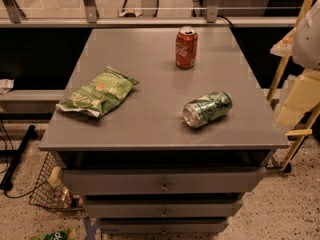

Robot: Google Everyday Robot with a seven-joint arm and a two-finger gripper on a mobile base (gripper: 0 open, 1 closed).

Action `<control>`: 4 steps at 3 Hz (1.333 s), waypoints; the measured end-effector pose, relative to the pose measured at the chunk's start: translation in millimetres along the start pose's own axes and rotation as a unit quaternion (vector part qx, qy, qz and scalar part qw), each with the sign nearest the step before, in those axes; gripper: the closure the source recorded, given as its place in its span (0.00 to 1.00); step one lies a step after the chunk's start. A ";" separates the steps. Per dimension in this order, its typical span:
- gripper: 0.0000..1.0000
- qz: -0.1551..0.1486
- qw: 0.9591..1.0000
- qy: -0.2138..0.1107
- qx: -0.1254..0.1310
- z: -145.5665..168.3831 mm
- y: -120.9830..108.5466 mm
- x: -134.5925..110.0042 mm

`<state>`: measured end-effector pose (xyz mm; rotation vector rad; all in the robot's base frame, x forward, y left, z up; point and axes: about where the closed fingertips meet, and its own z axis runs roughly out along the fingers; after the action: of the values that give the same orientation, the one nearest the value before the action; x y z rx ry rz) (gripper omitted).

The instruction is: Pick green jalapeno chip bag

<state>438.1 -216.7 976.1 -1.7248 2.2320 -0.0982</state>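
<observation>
On my one camera view, the crinkled light-green foil chip bag with white lettering and a small red logo (97, 92) lies flat on the grey flat-topped counter (150, 129). It sits close to the left edge, about halfway between the far and near left corners, with its long side slanting from the near left toward the far right.

A red cola can (186, 47) stands upright near the far edge, a little right of the middle and well apart from the bag. A dented green-and-silver soda can (207, 109) lies on its side toward the near right corner, its silver end turned to the near edge. Neither can touches the bag.

My claw (296, 106) shows as pale cream shapes beyond the right edge of the counter, partly cut off by the frame. It is off the counter and well apart from the bag. I cannot tell whether it is apart or together, and it holds nothing that I can see.
</observation>
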 end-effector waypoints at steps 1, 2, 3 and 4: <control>0.00 0.000 1.000 0.000 0.000 0.0 0.0 -0.1; 0.00 -0.047 0.999 -0.010 -0.008 9.6 -9.2 -43.7; 0.00 -0.124 0.991 -0.035 -0.016 21.8 -15.0 -128.4; 0.00 -0.129 0.991 -0.037 -0.016 22.8 -15.8 -132.8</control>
<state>488.8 -91.2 985.9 -1.9941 1.9593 -0.0552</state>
